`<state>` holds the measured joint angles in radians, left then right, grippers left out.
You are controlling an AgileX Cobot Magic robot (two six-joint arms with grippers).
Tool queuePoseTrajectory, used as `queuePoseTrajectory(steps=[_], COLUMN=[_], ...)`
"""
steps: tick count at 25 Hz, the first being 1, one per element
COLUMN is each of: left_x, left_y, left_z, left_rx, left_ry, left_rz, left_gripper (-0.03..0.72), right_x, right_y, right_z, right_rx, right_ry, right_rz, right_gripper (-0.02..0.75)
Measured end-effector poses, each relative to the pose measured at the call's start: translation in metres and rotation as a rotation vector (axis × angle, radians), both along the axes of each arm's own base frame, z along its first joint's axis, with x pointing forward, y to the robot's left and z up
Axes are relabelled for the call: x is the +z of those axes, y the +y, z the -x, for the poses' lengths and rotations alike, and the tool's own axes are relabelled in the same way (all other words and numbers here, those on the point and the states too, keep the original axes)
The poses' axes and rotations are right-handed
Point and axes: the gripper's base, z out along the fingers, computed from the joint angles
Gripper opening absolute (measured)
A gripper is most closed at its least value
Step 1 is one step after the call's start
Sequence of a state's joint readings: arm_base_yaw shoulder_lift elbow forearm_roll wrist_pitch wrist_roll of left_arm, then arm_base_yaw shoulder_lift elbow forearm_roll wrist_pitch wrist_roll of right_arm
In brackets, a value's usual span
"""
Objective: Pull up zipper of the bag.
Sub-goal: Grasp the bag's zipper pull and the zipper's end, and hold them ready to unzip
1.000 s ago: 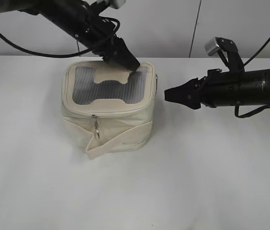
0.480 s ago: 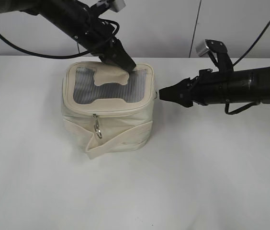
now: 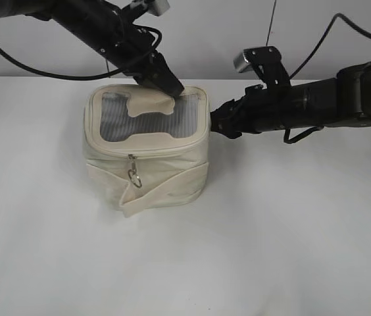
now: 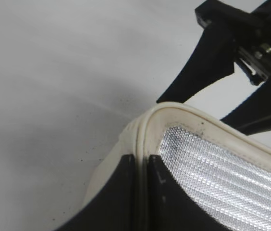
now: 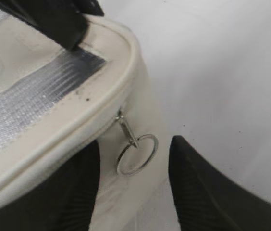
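The cream bag [image 3: 149, 172] stands on the white table, its grey mesh window [image 3: 172, 122] facing up. Its zipper [image 3: 162, 153] runs round the top rim, and a silver ring pull tab [image 3: 133, 175] hangs at the front. My left gripper [image 3: 171, 89] is shut on the piped rim [image 4: 174, 109] at the bag's far right corner; it also shows in the left wrist view [image 4: 141, 161]. My right gripper [image 3: 215, 125] is open at the bag's right side. In the right wrist view its fingertips [image 5: 134, 142] straddle a second ring pull tab [image 5: 127, 129] without touching it.
The white table [image 3: 291, 230] stretches around the bag, with a pale wall behind. Both black arms and their cables hang over the back half of the table. The right gripper's fingers [image 4: 207, 67] show past the bag's corner in the left wrist view.
My right gripper has moved left from open table up to the bag's right side. My left gripper has closed on the far rim, and the bag has shifted slightly left.
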<state>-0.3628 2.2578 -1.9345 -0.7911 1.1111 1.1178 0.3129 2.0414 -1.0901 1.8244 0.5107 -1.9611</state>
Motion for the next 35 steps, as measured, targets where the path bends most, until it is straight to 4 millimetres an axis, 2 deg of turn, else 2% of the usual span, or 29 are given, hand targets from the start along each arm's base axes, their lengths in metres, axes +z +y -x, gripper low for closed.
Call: queuePoseTrajectory(steps=[3,4,6,8,13,18,25,28,32,35], left_x=[0.0,0.0,0.0,0.0,0.0,0.0,0.0,0.0,0.0,0.0], left_y=[0.0,0.0,0.0,0.0,0.0,-0.002,-0.004,-0.005,-0.012,-0.02], left_z=[0.0,0.0,0.0,0.0,0.0,0.0,-0.001,-0.002,0.0,0.004], left_rx=[0.004,0.004,0.005,0.006,0.013,0.022,0.09,0.132,0.158,0.145], left_ry=[0.002,0.002,0.003,0.004,0.009,0.018,0.055,0.063,0.077,0.067], left_rz=[0.002,0.003,0.005,0.005,0.007,0.01,0.016,0.012,0.01,0.001], left_gripper=[0.05,0.05,0.049,0.048,0.048,0.047,0.047,0.047,0.047,0.047], right_x=[-0.01,-0.012,-0.013,-0.013,-0.01,-0.002,0.017,0.026,0.029,0.033], right_y=[0.007,0.008,0.012,0.013,0.001,-0.016,-0.024,-0.009,0.041,0.077], right_z=[-0.01,-0.012,-0.012,-0.012,-0.002,0.029,0.076,0.098,0.123,0.124], right_rx=[-0.006,-0.009,-0.002,-0.004,-0.035,-0.08,-0.061,0.009,0.094,0.11], right_ry=[0.001,0.001,0.006,0.025,0.079,0.132,0.163,0.18,0.196,0.172], right_rz=[0.023,0.026,0.025,0.022,0.024,0.016,-0.026,-0.049,-0.035,-0.023], right_gripper=[0.342,0.283,0.106,0.024,0.008,0.008,0.008,0.008,0.008,0.008])
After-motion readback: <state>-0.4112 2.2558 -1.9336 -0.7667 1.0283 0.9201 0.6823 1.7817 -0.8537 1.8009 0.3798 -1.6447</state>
